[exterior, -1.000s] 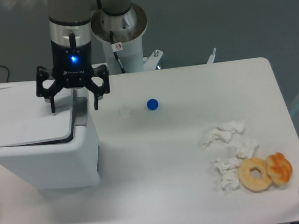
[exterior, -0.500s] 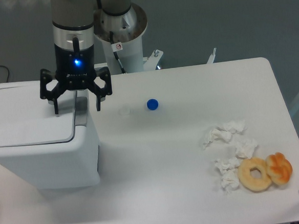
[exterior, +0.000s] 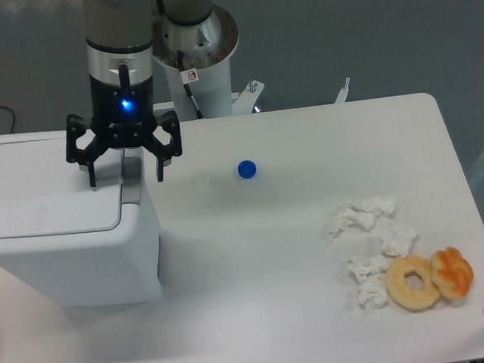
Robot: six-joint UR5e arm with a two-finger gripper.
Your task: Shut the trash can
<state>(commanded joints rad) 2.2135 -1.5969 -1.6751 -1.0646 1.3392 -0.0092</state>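
The trash can (exterior: 68, 243) sits at the left end of the white table (exterior: 275, 295), a big white bin with rounded corners, and its flat lid (exterior: 47, 191) lies down level on the rim, with no dark gap showing along the front edge. At the lid's right side there is a small grey latch piece (exterior: 131, 170). Right above that spot hangs the gripper (exterior: 126, 180), pointing down at a slant, a blue light glowing on its black body. Its two fingers are spread wide apart, one tip over the lid and the other over the bin's right edge, and there is nothing held between them; I can't tell whether the tips touch the plastic.

Further right on the table lies a small clear cap (exterior: 202, 181), hard to make out against the white, and just beside it a blue bottle cap (exterior: 246, 169). Well apart from those, near the right front corner, is a scatter of crumpled white tissues (exterior: 371, 239). Next to the lowest tissue lies a pale ring doughnut (exterior: 413, 283), and touching its right side is an orange glazed pastry (exterior: 453, 272).
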